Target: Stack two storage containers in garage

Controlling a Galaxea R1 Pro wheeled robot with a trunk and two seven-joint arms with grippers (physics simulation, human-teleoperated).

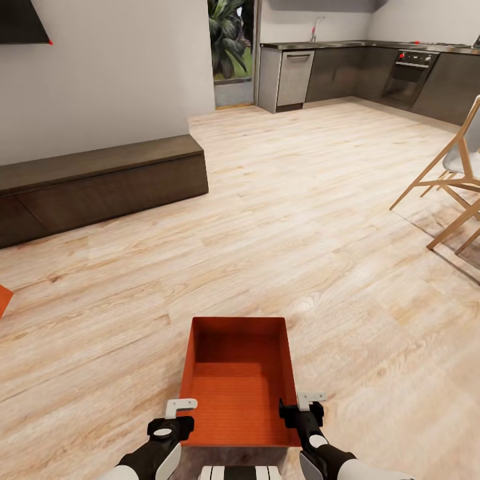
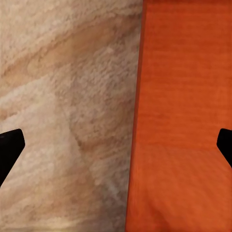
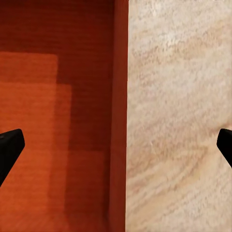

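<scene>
Orange container (image 1: 240, 393) (walls straddled), open plank floor (image 1: 320, 220)

Two orange-red storage containers in the living room

One open-top container (image 1: 239, 383) is being shown upright and empty on the pale wood-plank floor (image 1: 300, 220), its long walls running away from the camera, its near end between the two arms. A corner of the second container (image 1: 3, 298) is being cut off at the left edge, well apart.
</scene>
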